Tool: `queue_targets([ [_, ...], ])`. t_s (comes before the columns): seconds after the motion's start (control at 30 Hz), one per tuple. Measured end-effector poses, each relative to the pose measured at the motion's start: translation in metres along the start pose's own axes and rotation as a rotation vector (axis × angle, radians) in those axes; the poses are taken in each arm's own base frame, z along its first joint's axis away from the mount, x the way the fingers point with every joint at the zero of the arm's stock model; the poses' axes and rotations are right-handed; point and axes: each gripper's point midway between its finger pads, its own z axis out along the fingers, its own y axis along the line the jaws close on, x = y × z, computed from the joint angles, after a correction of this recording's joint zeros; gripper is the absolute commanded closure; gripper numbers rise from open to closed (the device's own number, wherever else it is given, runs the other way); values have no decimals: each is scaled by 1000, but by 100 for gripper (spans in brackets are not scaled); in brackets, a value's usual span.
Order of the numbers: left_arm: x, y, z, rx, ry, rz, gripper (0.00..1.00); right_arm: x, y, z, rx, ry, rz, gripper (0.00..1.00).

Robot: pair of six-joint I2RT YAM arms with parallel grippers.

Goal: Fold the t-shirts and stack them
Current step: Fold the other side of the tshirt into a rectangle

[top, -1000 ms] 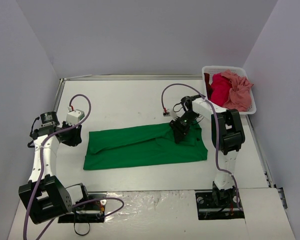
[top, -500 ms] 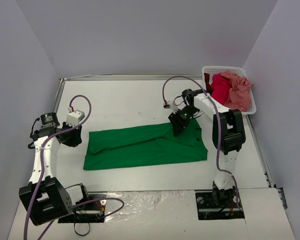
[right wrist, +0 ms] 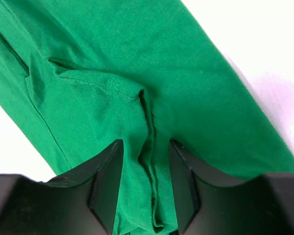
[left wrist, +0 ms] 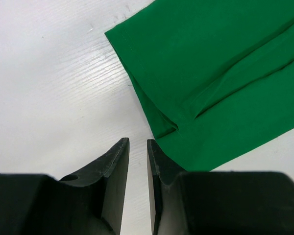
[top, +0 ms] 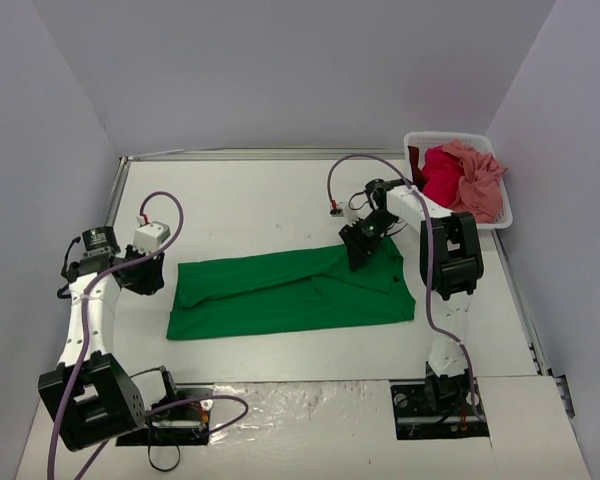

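A bright green t-shirt (top: 280, 295) lies flat on the table, folded lengthwise into a long band. My right gripper (top: 361, 246) is low over its far right part. In the right wrist view its jaws (right wrist: 145, 143) stand open either side of a raised ridge of green cloth (right wrist: 148, 122) without pinching it. My left gripper (top: 145, 272) is just left of the shirt. Its jaws (left wrist: 137, 141) are empty and only a narrow gap apart, over bare table beside the shirt's folded corner (left wrist: 169, 125). A crimson red shirt (top: 440, 176) and a salmon pink shirt (top: 480, 180) lie bundled in the basket.
A white slatted basket (top: 504, 218) stands at the far right against the wall. Grey walls close the table at left, back and right. A small connector on the right arm's cable (top: 333, 210) lies beyond the shirt. The arm bases sit at the near edge.
My right gripper has drawn back a little toward the far side along the shirt's top edge. My left gripper has not moved. The green shirt lies as before.
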Motion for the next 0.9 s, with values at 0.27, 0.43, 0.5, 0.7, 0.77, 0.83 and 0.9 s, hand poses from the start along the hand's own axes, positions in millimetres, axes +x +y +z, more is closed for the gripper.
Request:
queue_targets([
  [0.27,2,-1,1,3,4,-3,79,1,-2,1,8,2,-2,79],
  [0.43,1,-1,0,-1,-1,1,79,5,-1,2,4,8,4,87],
  [0.5,0,-1,-2,-6,-8,5,79,6,1,2,3,9,5,92],
  [0.7,-3,-1,-5,-16,-22,13,79,5,9,-10,19,-11,-5,100],
  [0.77,-3,-1,-5,-16,-23,14,79,2,12,-16,27,-22,-12,100],
  [0.83,-3,-1,-5,-16,-22,14,79,0,14,-20,36,-33,-18,100],
  [0.9,-3,-1,-5,-16,-22,14,79,-1,17,-25,42,-42,-23,100],
])
